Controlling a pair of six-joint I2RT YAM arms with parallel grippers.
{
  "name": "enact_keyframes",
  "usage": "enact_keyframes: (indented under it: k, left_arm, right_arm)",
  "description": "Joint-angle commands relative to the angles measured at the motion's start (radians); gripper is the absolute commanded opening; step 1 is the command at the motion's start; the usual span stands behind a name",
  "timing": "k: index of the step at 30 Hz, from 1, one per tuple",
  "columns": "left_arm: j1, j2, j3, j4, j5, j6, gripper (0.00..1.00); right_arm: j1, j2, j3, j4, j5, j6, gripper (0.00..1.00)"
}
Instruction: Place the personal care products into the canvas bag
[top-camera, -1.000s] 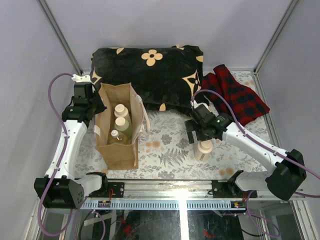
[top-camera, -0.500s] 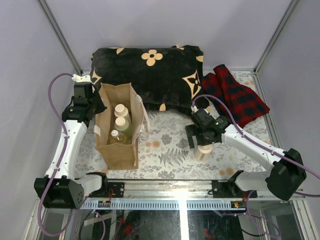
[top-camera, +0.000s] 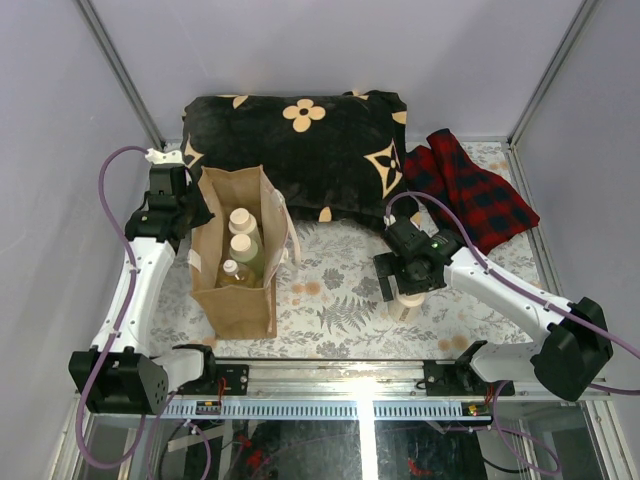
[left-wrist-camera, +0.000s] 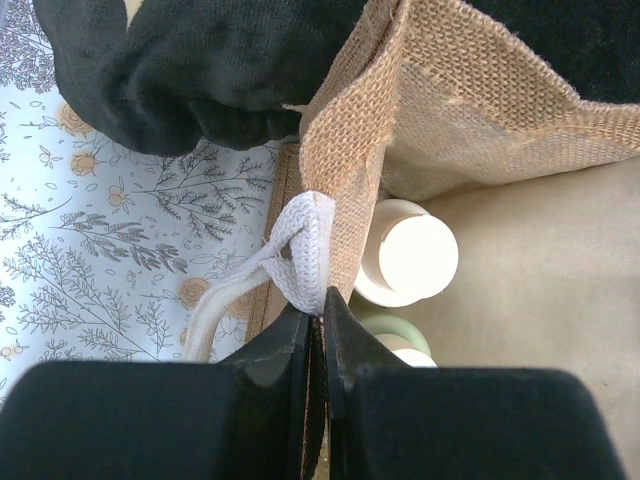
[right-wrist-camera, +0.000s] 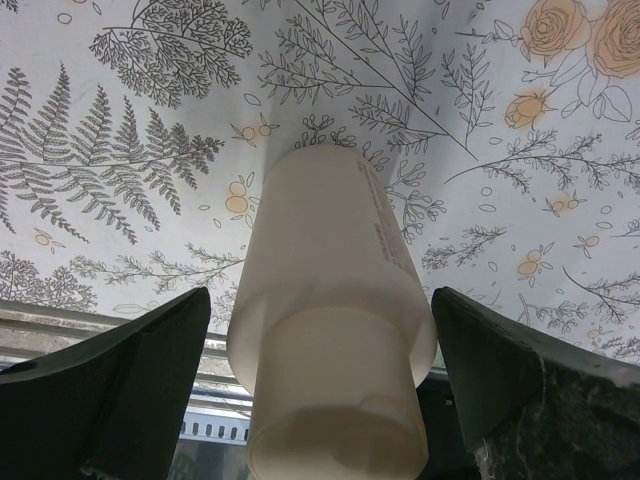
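So, the black floral cloth (top-camera: 300, 140) is heaped along the far edge of the worktop, with the red plaid cloth (top-camera: 478, 195) bunched toward the far right corner. The canvas bag (top-camera: 240, 305) is stood upright by the left edge, its rim and pale handle (left-wrist-camera: 300, 245) pinched tight by the left gripper (left-wrist-camera: 318, 322). Three bottles are packed inside: a cream bottle (top-camera: 241, 221), an olive-green bottle (top-camera: 243, 248) and an amber bottle (top-camera: 231, 270). The second cream bottle (top-camera: 407, 305) is stood upright toward the near edge, right of centre, and is straddled by the right gripper (right-wrist-camera: 322, 330), fingers spread wide and clear of it on both sides.
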Motion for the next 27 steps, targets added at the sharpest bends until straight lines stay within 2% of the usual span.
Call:
enact_keyframes:
  k: [1, 6, 8, 14, 16, 20, 23, 27]
  left_arm:
    - [0.000, 0.023, 0.001, 0.065, 0.024, -0.005, 0.00]
    - [0.001, 0.029, 0.006, 0.065, 0.020, -0.004, 0.00]
    - [0.001, 0.029, 0.007, 0.067, 0.020, -0.004, 0.00]
    - [0.001, 0.030, 0.005, 0.072, 0.019, -0.007, 0.00]
    - [0.000, 0.032, 0.004, 0.073, 0.019, -0.007, 0.00]
    - [0.001, 0.031, 0.005, 0.075, 0.019, -0.007, 0.00]
    - [0.000, 0.033, 0.006, 0.076, 0.018, -0.006, 0.00]
    - [0.001, 0.032, 0.007, 0.077, 0.018, -0.007, 0.00]
  right_arm:
    - [-0.005, 0.003, 0.014, -0.013, -0.026, -0.013, 0.99]
    - [-0.005, 0.020, -0.008, 0.026, -0.031, -0.016, 0.91]
    - [-0.005, 0.028, -0.013, 0.048, -0.028, -0.018, 0.81]
    - [-0.005, 0.069, 0.002, 0.033, -0.015, -0.032, 0.44]
    - [-0.005, 0.065, 0.013, 0.026, -0.004, -0.037, 0.37]
    - [-0.005, 0.072, 0.070, 0.002, 0.018, -0.048, 0.26]
    - [-0.005, 0.098, 0.181, -0.034, 0.032, -0.062, 0.20]
    - [-0.005, 0.148, 0.360, -0.095, 0.044, -0.093, 0.18]
